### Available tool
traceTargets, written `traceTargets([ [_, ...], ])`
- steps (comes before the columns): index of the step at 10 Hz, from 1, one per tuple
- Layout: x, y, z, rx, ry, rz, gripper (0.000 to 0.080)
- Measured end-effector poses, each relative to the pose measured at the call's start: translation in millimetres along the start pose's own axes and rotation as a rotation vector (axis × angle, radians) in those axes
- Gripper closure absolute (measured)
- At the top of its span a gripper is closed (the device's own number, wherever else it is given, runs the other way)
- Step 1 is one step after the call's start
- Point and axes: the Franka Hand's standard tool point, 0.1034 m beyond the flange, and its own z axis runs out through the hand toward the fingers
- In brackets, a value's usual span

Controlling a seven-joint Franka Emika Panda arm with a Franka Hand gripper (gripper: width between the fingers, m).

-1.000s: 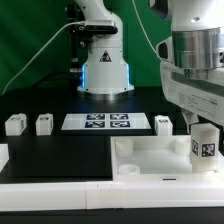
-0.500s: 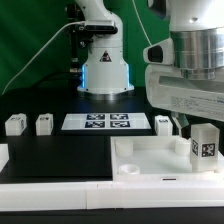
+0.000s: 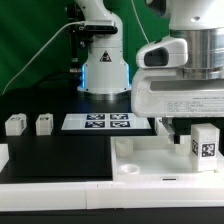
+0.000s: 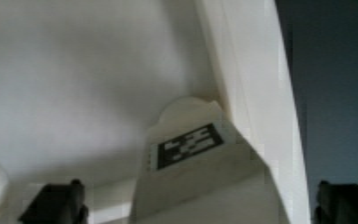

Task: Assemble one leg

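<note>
The leg (image 3: 206,144) stands upright in the near corner of the white tray piece (image 3: 140,158), at the exterior view's right, tag facing the camera. The gripper (image 4: 202,203) straddles it, fingers (image 4: 55,201) spread wide, released and clear of both sides. Two spare blocks (image 3: 15,125) sit well apart on the black table (image 3: 60,155), beside the marker board (image 3: 105,122).

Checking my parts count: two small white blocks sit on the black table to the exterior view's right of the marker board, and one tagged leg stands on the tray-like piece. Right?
One slip: the two small white blocks sit to the exterior view's left of the marker board, not its right. The exterior view shows this. The tagged leg does stand on the tray-like piece.
</note>
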Motion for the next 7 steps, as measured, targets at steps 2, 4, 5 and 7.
traceTargets([
  [2,-0.1,-1.0,0.0,0.001,0.001,-0.097,0.015],
  [4,0.0,-1.2,0.0,0.002,0.002,-0.083,0.0278],
  [5,0.0,-1.2,0.0,0.002,0.002,-0.083,0.0413],
  [7,0.0,-1.2,0.0,0.002,0.002,-0.083,0.0509],
])
